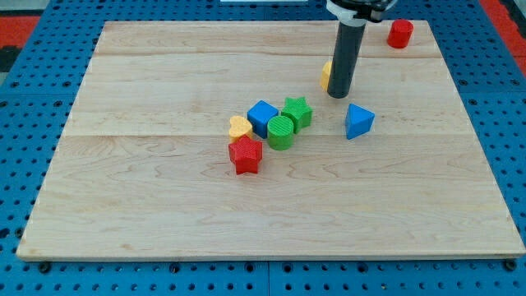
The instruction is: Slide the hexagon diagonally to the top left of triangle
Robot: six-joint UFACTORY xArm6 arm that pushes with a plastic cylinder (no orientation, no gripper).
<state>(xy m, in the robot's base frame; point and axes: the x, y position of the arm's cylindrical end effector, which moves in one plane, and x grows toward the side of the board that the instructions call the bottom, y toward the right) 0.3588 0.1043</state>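
Note:
A yellow hexagon [326,74] lies at the view's upper middle, mostly hidden behind my rod. My tip [339,95] touches its right side. A blue triangle [358,121] lies just below and right of the tip, a small gap apart. The hexagon sits up and left of the triangle.
A cluster lies at mid-board: a blue cube [263,117], a green star [297,111], a green cylinder [280,131], a yellow heart [240,127] and a red star [246,154]. A red cylinder [400,34] stands at the top right. The wooden board [164,205] ends at a blue pegboard.

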